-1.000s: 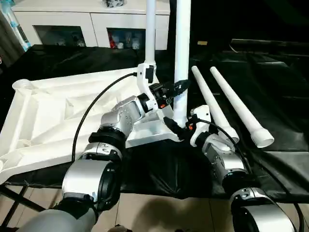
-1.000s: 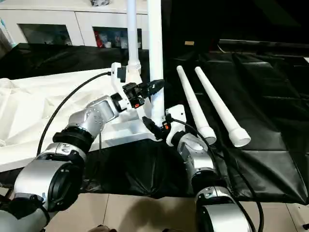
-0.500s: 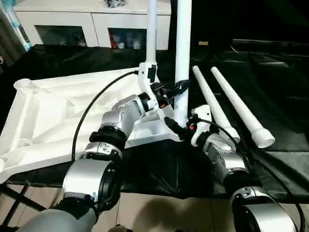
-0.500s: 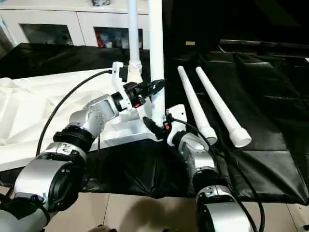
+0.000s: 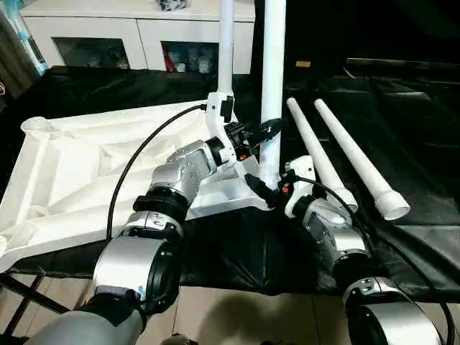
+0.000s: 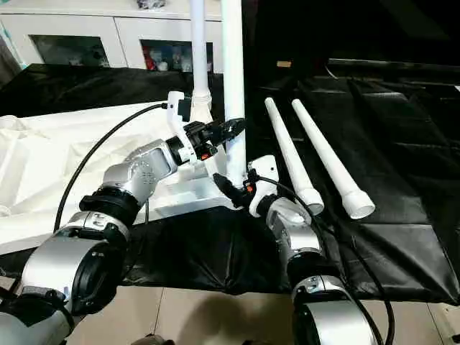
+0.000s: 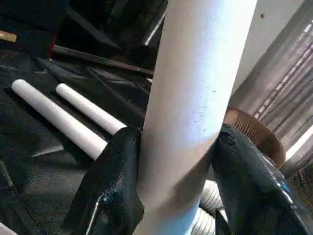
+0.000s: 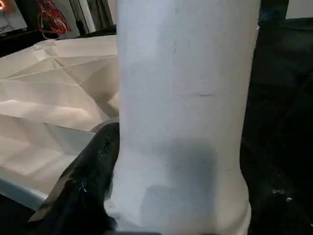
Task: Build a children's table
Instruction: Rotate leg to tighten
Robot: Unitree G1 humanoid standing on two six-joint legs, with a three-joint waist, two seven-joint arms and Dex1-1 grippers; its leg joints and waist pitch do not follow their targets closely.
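The white tabletop (image 5: 86,165) lies upside down on black cloth, ribbed underside up. Two white legs stand upright in its right-hand corners: a far leg (image 5: 225,43) and a near leg (image 5: 272,72). My left gripper (image 5: 267,129) is shut on the near leg partway up; in the left wrist view its black fingers (image 7: 115,181) press both sides of the tube. My right gripper (image 5: 260,188) sits at that leg's base by the corner socket, with one finger (image 8: 83,186) against the tube and the other hidden behind it. Two loose legs (image 5: 320,154) (image 5: 356,159) lie side by side to the right.
A white cabinet (image 5: 136,32) with glass-fronted doors stands behind the table. Black cloth (image 5: 402,129) covers the work surface to the right of the loose legs. Light floor tiles (image 5: 237,316) show below the near edge.
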